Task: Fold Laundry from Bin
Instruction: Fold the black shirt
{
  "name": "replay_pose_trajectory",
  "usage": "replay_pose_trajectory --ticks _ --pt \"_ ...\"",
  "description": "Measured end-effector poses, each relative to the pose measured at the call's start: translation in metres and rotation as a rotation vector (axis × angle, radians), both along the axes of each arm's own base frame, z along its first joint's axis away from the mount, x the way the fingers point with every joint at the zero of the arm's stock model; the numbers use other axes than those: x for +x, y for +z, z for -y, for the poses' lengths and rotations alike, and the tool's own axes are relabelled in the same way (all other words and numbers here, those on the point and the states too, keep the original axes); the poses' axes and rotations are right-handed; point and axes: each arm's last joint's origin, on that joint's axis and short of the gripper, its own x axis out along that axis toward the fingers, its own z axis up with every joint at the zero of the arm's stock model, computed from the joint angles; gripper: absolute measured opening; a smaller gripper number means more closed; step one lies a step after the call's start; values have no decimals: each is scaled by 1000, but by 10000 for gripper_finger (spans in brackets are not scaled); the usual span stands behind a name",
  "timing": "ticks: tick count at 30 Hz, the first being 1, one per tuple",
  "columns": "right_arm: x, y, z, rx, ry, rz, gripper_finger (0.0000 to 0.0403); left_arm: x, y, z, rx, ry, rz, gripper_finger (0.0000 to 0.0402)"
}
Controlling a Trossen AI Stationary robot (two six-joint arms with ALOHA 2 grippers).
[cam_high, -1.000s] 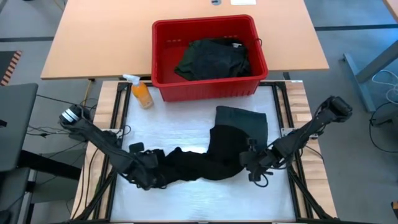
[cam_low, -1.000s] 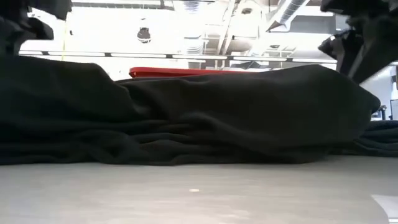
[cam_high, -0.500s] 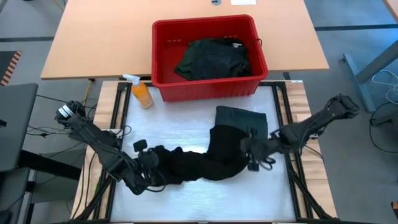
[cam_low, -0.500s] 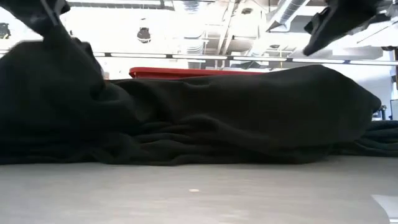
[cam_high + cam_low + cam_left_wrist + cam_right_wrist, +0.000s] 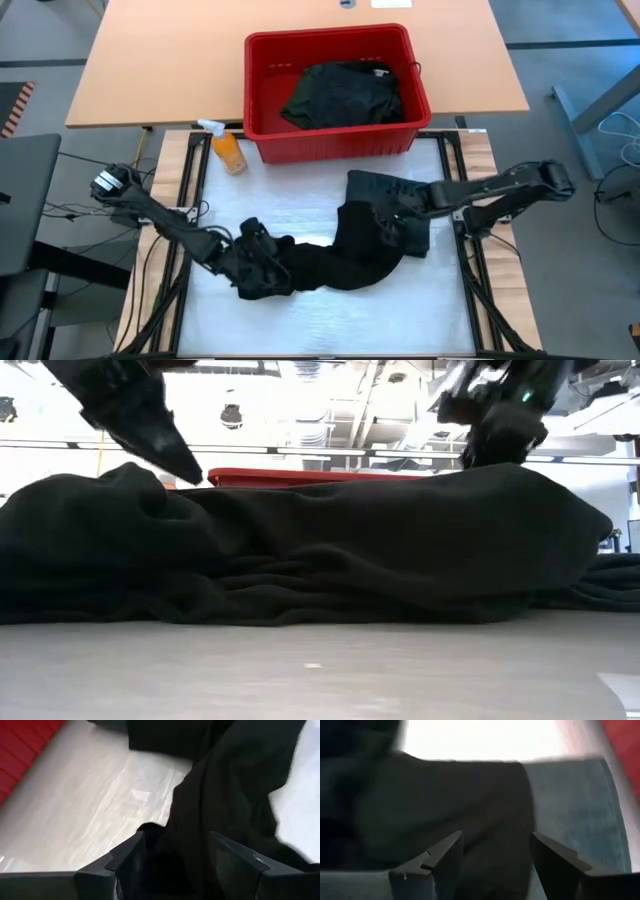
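Laundry (image 5: 345, 255) and bin (image 5: 330, 142) show no legible writing.

You're looking at 2 dark, near-black arms built from slim jointed links. The left arm (image 5: 165, 225) carries a pale grey, rounded cap at its outer joint, and thin black cables trail beside it. The right arm (image 5: 500, 190) has a bulkier rounded housing at its far joint and a loose loop of black cable near its wrist. Each arm ends in 2 matte dark fingers (image 5: 127, 862) with angular, stepped inner edges; the right arm's fingers (image 5: 442, 857) match. From table height, a small green light shows on the right arm's wrist body.
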Motion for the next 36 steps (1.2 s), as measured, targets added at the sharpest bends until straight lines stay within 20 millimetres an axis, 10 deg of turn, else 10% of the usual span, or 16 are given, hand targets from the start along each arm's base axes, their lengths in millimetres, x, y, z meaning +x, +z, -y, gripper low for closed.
replay_pose_trajectory --ticks 6,21,29,36 --pt "-2 -17 13 253 -1 -134 262 4 -18 -9 -94 -5 50 208" --pt "-17 -30 -43 242 77 -100 262 17 -93 4 -221 -43 -93 189" --pt "-23 -13 -74 267 213 -20 262 20 -86 16 -259 -141 -119 18" --pt "-34 1 -89 261 283 67 262 14 -44 17 -224 -194 -118 4"
